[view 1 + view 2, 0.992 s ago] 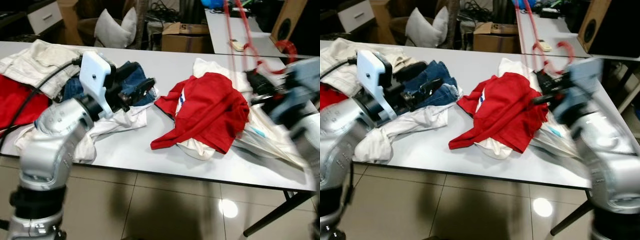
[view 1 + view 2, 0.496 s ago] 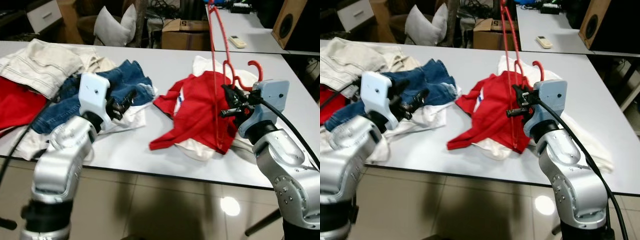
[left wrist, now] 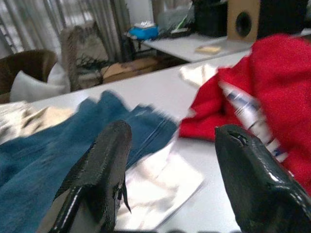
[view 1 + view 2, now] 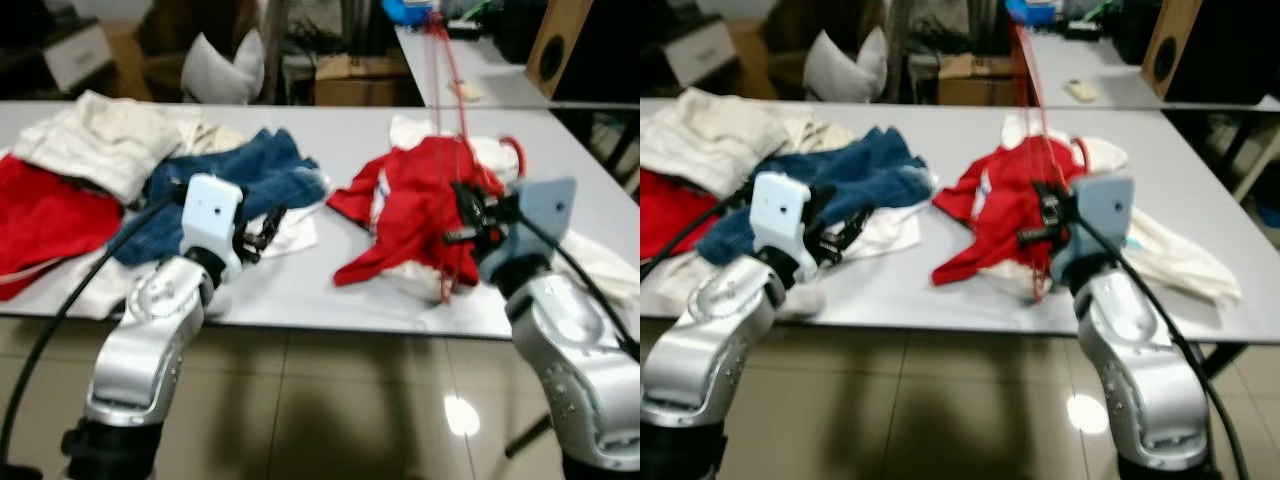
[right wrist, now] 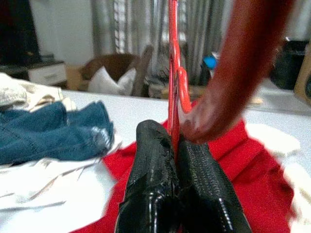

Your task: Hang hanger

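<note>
A red plastic hanger (image 4: 452,90) stands upright over the table, and my right gripper (image 4: 466,212) is shut on its thin bar; the hook (image 4: 517,152) curls behind the gripper. In the right wrist view the two black fingers (image 5: 160,184) are pressed together around the red hanger (image 5: 173,68). Under it lies a red shirt (image 4: 415,205) on white cloth. My left gripper (image 4: 262,232) is open above the table's front left, near the blue jeans (image 4: 225,185). Its fingers (image 3: 99,170) stand wide apart with nothing between them.
The grey table (image 4: 300,290) carries piles of clothes: beige trousers (image 4: 100,145), a red garment (image 4: 40,215) at the left, white cloth (image 4: 600,265) at the right. Behind are a second table (image 4: 470,60), a cardboard box (image 4: 355,75) and a cushion (image 4: 225,65). Tiled floor lies in front.
The camera has pulled back and the picture is blurred. My right gripper still holds the hanger upright over the red shirt. The left gripper stays open near the jeans.
</note>
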{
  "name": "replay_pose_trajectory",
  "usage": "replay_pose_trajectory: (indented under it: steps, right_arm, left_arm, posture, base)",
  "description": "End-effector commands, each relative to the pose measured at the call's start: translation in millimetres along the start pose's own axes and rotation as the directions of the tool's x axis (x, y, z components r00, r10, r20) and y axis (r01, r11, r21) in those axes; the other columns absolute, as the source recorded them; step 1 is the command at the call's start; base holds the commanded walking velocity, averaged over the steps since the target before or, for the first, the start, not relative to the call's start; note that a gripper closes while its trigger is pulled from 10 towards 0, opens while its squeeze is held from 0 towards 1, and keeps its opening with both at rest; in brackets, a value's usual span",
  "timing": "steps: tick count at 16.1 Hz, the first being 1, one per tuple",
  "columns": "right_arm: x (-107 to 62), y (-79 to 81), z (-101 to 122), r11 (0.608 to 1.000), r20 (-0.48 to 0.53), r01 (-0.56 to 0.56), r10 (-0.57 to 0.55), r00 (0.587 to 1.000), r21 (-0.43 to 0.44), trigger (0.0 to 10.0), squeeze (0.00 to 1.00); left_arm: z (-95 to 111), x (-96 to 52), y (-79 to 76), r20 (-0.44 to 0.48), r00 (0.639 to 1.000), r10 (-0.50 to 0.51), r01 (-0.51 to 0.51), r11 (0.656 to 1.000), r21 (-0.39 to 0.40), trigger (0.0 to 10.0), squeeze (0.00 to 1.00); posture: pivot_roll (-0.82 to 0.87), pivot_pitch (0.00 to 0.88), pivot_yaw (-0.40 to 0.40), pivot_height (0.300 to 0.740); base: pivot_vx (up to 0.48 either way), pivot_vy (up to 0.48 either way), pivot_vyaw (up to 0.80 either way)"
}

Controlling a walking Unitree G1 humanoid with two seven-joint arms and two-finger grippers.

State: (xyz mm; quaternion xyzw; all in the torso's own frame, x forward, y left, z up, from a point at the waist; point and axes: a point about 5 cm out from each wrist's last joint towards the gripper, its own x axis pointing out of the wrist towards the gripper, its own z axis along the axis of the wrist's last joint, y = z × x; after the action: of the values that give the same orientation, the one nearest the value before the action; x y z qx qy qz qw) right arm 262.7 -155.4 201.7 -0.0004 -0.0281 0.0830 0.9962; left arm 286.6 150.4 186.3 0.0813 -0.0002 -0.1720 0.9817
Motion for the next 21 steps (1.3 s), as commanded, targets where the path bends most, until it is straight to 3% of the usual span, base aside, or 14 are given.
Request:
replay_pose_trajectory:
  steps: [1,4,13,15,21]
  right_arm:
    - [1.1,-1.4,5,1.0,0.033,0.013,-0.013,0.999,-0.002,10.0,0.0]
    - [0.0,1.8,0,0.996,0.038,-0.016,0.012,0.999,0.093,10.0,0.0]
    - [-8.8,4.7,-20,0.995,-0.039,-0.046,0.049,0.998,0.087,10.0,0.0]
    - [-11.8,4.9,-25,0.994,-0.064,-0.046,0.053,0.997,0.098,10.0,0.0]
    - [-17.1,-2.2,-33,0.997,-0.099,-0.011,0.019,0.995,0.077,10.0,0.0]
  left_arm:
    - [2,0.1,0.2,0.008,1.0,0.008,-0.008,1.0,0.01,10.0,0.0]
    - [3,2.5,1.4,0.014,1.0,0.022,-0.022,1.0,0.016,10.0,0.0]
    - [-4,4.4,-1.2,-0.003,1.0,0.005,-0.005,1.0,0.015,10.0,0.0]
    - [-3,3.2,-5.2,0.019,0.999,-0.034,0.033,0.999,0.029,10.0,0.0]
    - [-12,9.0,-12.5,-0.002,0.999,-0.047,0.047,0.997,0.068,10.0,0.0]
  posture:
    - [-0.14,0.0,0.04,0.74]
    - [-0.14,0.0,0.036,0.74]
    - [-0.15,0.0,0.043,0.74]
    - [-0.15,0.0,0.043,0.74]
    - [-0.16,0.0,0.051,0.74]
  base:
    - [0.0,0.375,0.0]
    - [0.0,0.375,0.0]
    - [0.0,0.377,-0.09]
    - [0.0,0.0,-0.8]
    - [0.0,-0.48,-0.8]
